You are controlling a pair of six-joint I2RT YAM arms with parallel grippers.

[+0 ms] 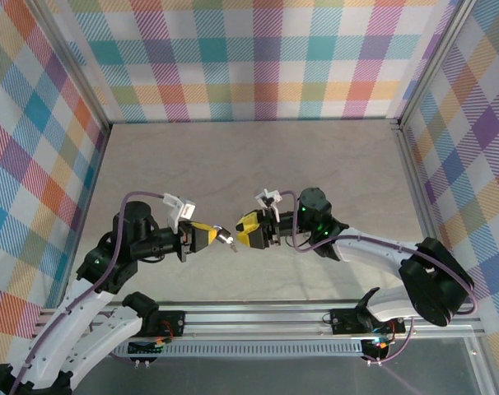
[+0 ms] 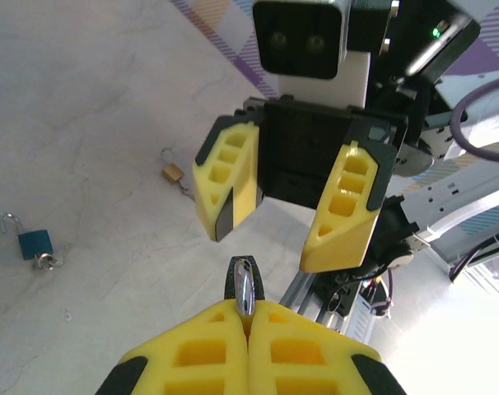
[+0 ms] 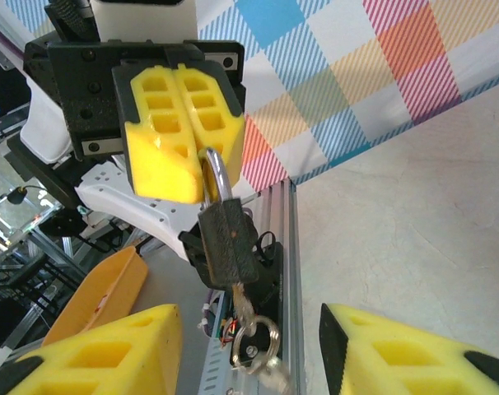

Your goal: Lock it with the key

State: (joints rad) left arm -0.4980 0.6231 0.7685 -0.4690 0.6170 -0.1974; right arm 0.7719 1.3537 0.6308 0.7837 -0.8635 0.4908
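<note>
A black padlock hangs in the air by its silver shackle, with my left gripper shut on that shackle. A key sticks into the padlock's underside, and its ring dangles below. My right gripper is open; its yellow fingers stand wide on either side of the key and ring, apart from both. In the left wrist view the padlock pokes out end-on from my shut left gripper, facing the open right gripper. From above, the two grippers meet at the padlock.
A blue padlock and a small brass padlock lie on the table to the left. The aluminium rail runs along the near edge below the grippers. An orange bin sits beyond the rail.
</note>
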